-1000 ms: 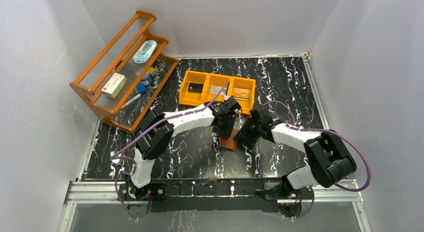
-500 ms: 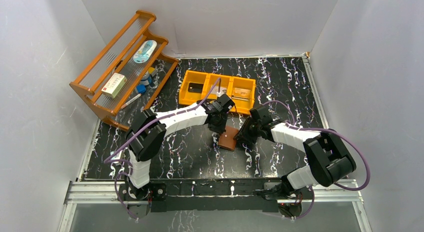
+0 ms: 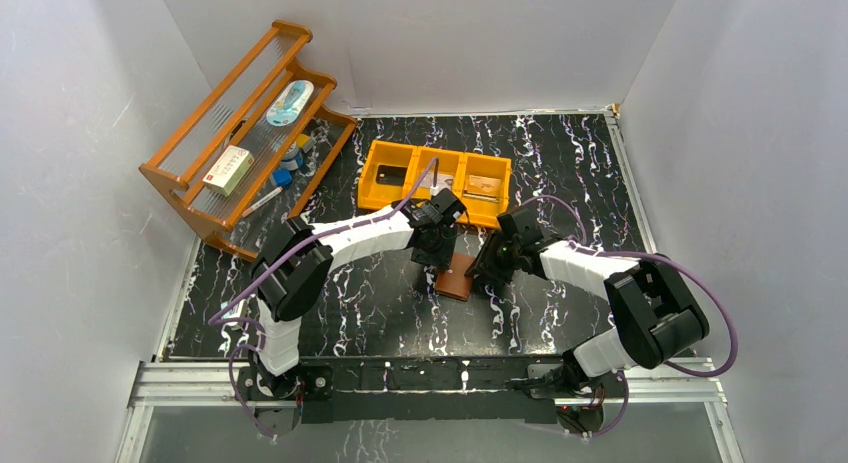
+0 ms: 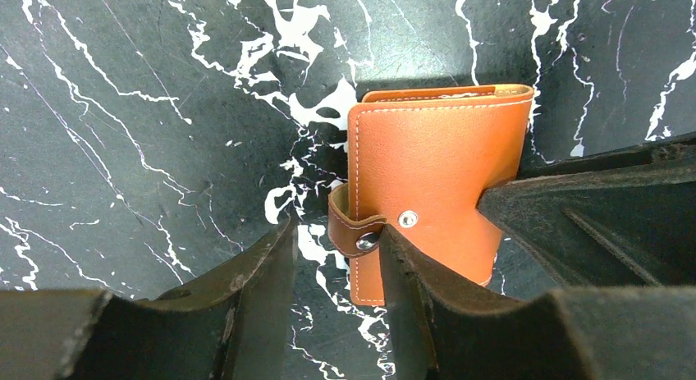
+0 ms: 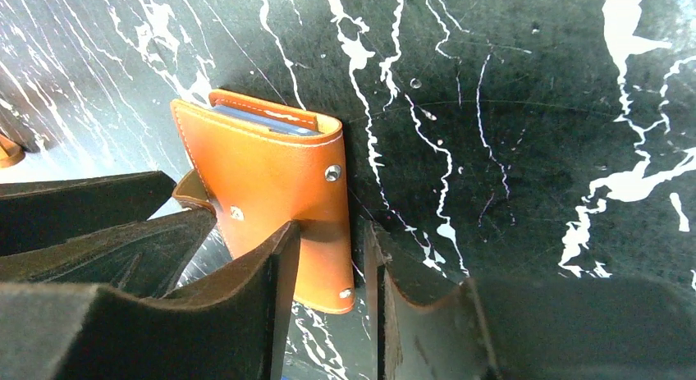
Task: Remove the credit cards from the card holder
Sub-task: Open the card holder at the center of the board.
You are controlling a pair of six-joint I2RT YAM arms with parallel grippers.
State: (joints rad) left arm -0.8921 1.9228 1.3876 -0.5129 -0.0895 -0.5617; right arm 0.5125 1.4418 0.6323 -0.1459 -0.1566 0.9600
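The holder (image 3: 457, 281) lies folded shut on the table (image 3: 560, 163), directly between the two claws. The left claw (image 4: 336, 232) points down at the holder's strapped edge with its fingers apart. The tab (image 4: 351, 232) sits in the gap, touching one finger (image 4: 414, 298), while the other finger stands clear of it over the marble. The tab's snap lies just beside a stud on the cover, not over it. The right claw (image 5: 330, 232) comes in from the opposite side with its jaws a little apart, straddling the holder's other edge. One fingertip (image 5: 275, 265) is on the cover and the other is over the table just beside the leather, so nothing is clamped. In that claw's view a pale-blue sliver shows between the covers at the end away from the claw. Beyond both claws, away from the bases, sits the bin (image 3: 413, 173) — a dark card (image 3: 392, 173) in its left compartment and a tan card (image 3: 484, 186) in its right. A rack (image 3: 245, 133) stands well off to the left claw's left.
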